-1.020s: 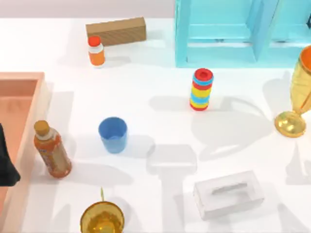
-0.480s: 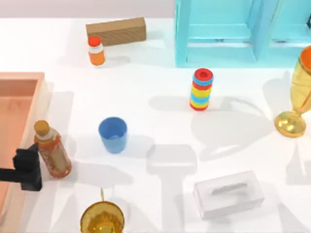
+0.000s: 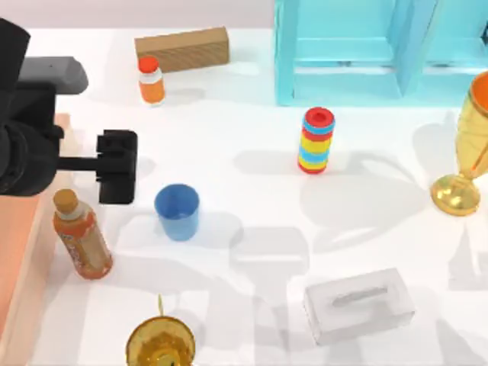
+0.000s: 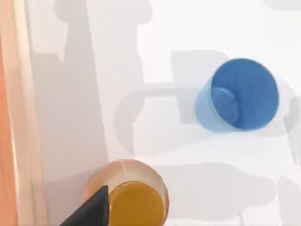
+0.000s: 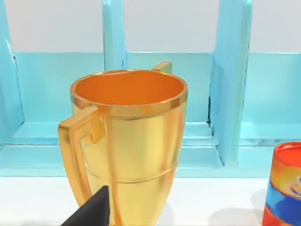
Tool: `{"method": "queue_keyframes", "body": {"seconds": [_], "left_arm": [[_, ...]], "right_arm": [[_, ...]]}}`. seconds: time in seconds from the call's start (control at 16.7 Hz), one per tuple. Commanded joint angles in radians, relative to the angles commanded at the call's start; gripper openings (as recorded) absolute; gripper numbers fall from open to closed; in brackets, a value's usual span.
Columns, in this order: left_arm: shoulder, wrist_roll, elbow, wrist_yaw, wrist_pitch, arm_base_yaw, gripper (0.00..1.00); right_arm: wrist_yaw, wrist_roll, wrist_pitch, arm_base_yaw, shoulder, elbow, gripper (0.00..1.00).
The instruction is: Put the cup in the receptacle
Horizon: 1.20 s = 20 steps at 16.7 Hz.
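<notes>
While the right arm stays parked at the table's right, the left arm reaches in from the left over the receptacle (image 3: 23,274).

Nearest, a gold goblet (image 3: 160,347) stands at the front edge, and a white box (image 3: 358,305) lies to its right. Behind the goblet a tall orange bottle (image 3: 82,236) leans just beside the receptacle's right wall.

The cup (image 3: 177,211) stands upright on the bare table (image 3: 252,191), mouth up. It is right of the bottle, outside the receptacle and well apart from it. In the left wrist view the cup (image 4: 237,94) shows its blue floor. In the same view the bottle's cap (image 4: 136,205) and the receptacle's wall (image 4: 14,117) lie apart from the cup.

The left gripper (image 3: 117,166) hangs just left of the cup and a little farther back, not touching it and holding nothing. I cannot tell whether it is spread or pressed together.

Farther back, a striped ring stack (image 3: 316,140) stands mid-table, and a second goblet (image 3: 465,152) stands at the right edge. The right wrist view faces this goblet (image 5: 129,141) closely, with the ring stack (image 5: 284,183) beside it and the shelf (image 5: 230,80) behind. A dark tip of the right gripper (image 5: 94,212) shows at that view's edge, and I cannot tell its state either.

At the back, a small orange bottle (image 3: 151,79) stands before a brown box (image 3: 183,49), and the cyan shelf (image 3: 366,53) is to their right.
</notes>
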Motion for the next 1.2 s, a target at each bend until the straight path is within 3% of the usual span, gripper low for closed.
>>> {"method": "queue_keyframes", "body": {"seconds": [0.36, 0.6, 0.84, 1.2], "left_arm": [[0.481, -0.165, 0.508, 0.003, -0.3, -0.12, 1.0], [0.748, -0.246, 0.75, -0.009, -0.462, -0.168, 1.0], [0.911, -0.29, 0.883, -0.023, -0.557, -0.189, 1.0], [0.932, -0.295, 0.899, -0.024, -0.567, -0.186, 1.0]], "right_arm": [[0.0, 0.0, 0.0, 0.0, 0.0, 0.0, 1.0], [0.0, 0.0, 0.0, 0.0, 0.0, 0.0, 1.0], [0.0, 0.0, 0.0, 0.0, 0.0, 0.0, 1.0], [0.0, 0.0, 0.0, 0.0, 0.0, 0.0, 1.0]]}}
